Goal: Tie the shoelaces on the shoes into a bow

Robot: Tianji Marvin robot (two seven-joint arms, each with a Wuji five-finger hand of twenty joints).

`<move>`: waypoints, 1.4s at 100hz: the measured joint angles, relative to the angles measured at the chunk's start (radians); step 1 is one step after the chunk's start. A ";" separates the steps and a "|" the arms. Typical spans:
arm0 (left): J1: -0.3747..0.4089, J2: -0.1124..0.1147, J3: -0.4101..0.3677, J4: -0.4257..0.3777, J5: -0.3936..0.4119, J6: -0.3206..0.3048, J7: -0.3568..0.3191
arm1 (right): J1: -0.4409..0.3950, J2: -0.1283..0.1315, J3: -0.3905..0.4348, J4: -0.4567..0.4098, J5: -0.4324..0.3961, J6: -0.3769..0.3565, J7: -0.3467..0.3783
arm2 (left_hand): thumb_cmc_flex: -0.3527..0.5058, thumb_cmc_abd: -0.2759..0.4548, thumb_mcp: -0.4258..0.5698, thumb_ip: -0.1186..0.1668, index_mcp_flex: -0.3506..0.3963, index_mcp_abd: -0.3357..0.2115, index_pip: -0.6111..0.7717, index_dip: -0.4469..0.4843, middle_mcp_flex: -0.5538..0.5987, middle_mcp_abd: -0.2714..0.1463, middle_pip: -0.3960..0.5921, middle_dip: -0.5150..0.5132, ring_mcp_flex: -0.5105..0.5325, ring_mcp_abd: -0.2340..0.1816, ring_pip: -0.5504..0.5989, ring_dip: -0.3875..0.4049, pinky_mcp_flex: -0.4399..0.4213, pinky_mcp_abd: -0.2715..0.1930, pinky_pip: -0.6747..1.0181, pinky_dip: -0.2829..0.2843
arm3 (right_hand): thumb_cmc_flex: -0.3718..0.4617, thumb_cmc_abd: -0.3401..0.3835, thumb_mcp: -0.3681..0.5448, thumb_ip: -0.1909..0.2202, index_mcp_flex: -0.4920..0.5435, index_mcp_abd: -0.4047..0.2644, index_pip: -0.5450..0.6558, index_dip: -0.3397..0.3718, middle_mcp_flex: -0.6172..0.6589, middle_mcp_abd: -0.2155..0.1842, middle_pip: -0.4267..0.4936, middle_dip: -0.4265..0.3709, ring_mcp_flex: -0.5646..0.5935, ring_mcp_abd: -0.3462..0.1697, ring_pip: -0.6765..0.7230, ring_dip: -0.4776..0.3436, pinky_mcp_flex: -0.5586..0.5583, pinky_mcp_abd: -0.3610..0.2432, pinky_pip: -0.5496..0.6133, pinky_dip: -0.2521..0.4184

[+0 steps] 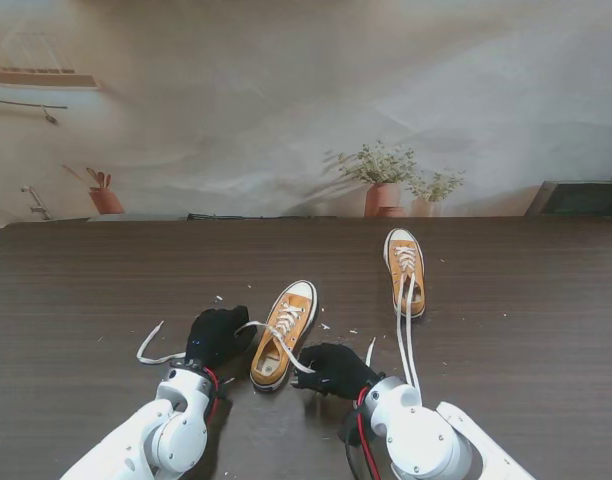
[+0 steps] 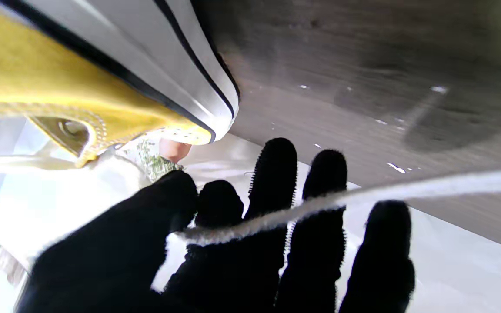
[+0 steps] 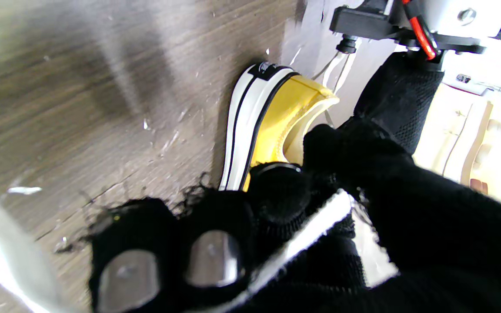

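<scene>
Two yellow sneakers with white soles lie on the dark wooden table (image 1: 86,290). The near shoe (image 1: 284,333) (image 2: 102,65) (image 3: 268,113) lies between my hands. My left hand (image 1: 218,337) (image 2: 255,243), in a black glove, sits just left of it. One white lace (image 1: 151,345) (image 2: 363,195) runs across its fingers. My right hand (image 1: 336,368) (image 3: 320,217) rests by the heel, its fingers curled on the other lace end (image 1: 291,358) (image 3: 311,234). The far shoe (image 1: 405,268) lies apart at the right, with loose laces (image 1: 406,340) trailing toward me.
Small white scraps (image 1: 336,328) dot the table around the near shoe. Potted plants (image 1: 384,185) and a small pot (image 1: 106,198) stand beyond the table's far edge. A dark box (image 1: 586,198) sits at the back right corner.
</scene>
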 measured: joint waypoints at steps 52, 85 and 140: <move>0.055 -0.058 -0.067 -0.034 -0.196 -0.111 -0.039 | -0.005 -0.002 -0.002 -0.008 -0.055 -0.026 -0.048 | 0.061 0.045 -0.189 -0.032 -0.035 0.022 0.025 0.125 -0.023 -0.020 0.310 0.257 0.346 -0.192 0.911 0.118 0.517 -0.182 1.483 0.442 | 0.000 -0.002 0.002 0.000 0.011 0.003 0.000 0.000 0.032 -0.006 0.003 0.013 0.000 -0.002 0.024 0.043 0.011 -0.024 0.001 0.062; 0.093 -0.028 -0.123 -0.089 -0.098 -0.028 -0.089 | 0.049 -0.023 -0.002 0.092 -0.102 -0.063 -0.134 | 0.129 0.161 -0.447 -0.165 -0.019 -0.069 -0.146 0.138 0.136 -0.152 0.563 0.189 0.385 -0.236 1.097 0.133 0.546 -0.184 1.492 0.720 | -0.200 0.167 0.004 0.039 0.199 0.016 -0.025 0.073 0.125 -0.050 0.138 0.098 0.011 -0.010 0.034 0.170 0.023 -0.022 0.001 0.253; 0.033 -0.001 -0.107 -0.049 -0.064 0.100 -0.176 | 0.079 -0.048 0.032 0.165 -0.168 -0.016 -0.214 | 0.157 0.194 -0.449 -0.138 -0.007 -0.080 -0.169 0.150 0.174 -0.218 0.644 0.153 0.385 -0.275 1.117 0.133 0.547 -0.235 1.492 0.758 | -0.180 -0.046 0.148 0.101 0.333 0.049 -0.027 0.246 0.145 -0.021 0.218 0.111 0.011 0.023 0.037 0.228 0.023 0.002 0.001 0.336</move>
